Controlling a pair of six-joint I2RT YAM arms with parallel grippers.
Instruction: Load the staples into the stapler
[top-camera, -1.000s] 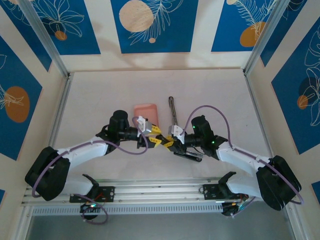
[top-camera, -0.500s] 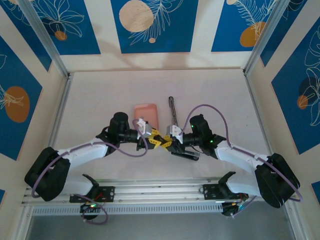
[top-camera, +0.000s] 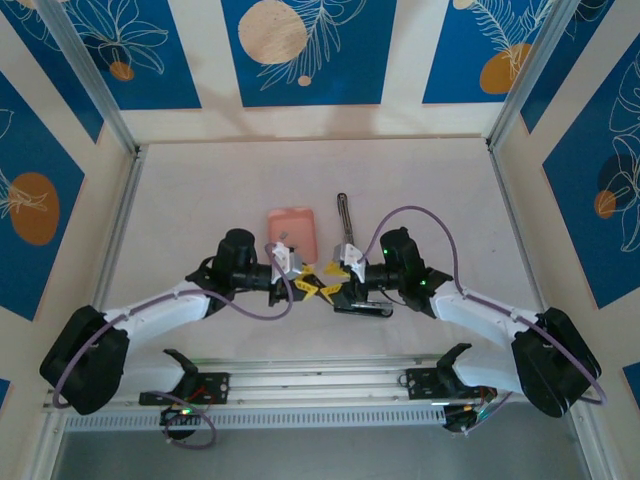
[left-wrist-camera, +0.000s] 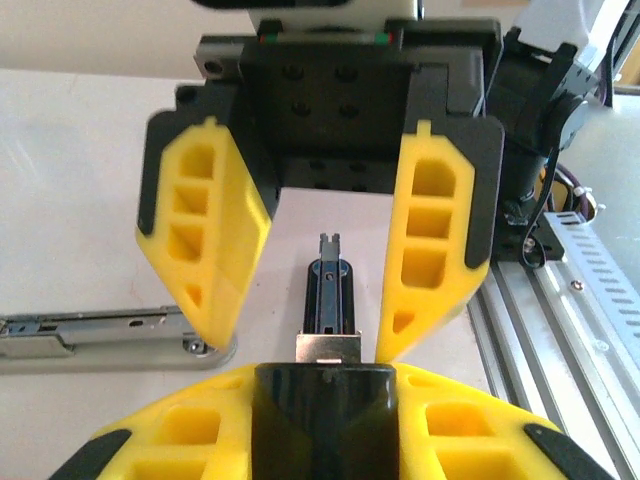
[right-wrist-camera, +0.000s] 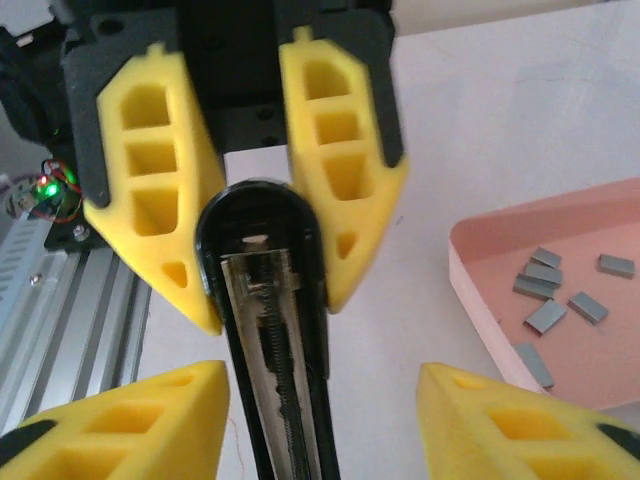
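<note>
Two tools set at stapler (right-wrist-camera: 280, 400): left tool (right-wrist-camera: 268, 295) pinched on black end, likely for steadying; right tool (left-wrist-camera: 305, 340) spread astride it, nothing held; staples (right-wrist-camera: 545, 317) lying in pink tray (right-wrist-camera: 590, 230)

This looks like a robotics lab cell: a white table (top-camera: 200, 190) walled in by blue leaf-patterned panels (top-camera: 300, 50). An aluminium rail (top-camera: 320, 385) along the table's near edge carries the left arm (top-camera: 160, 300) and right arm (top-camera: 480, 310), both cabled.
</note>
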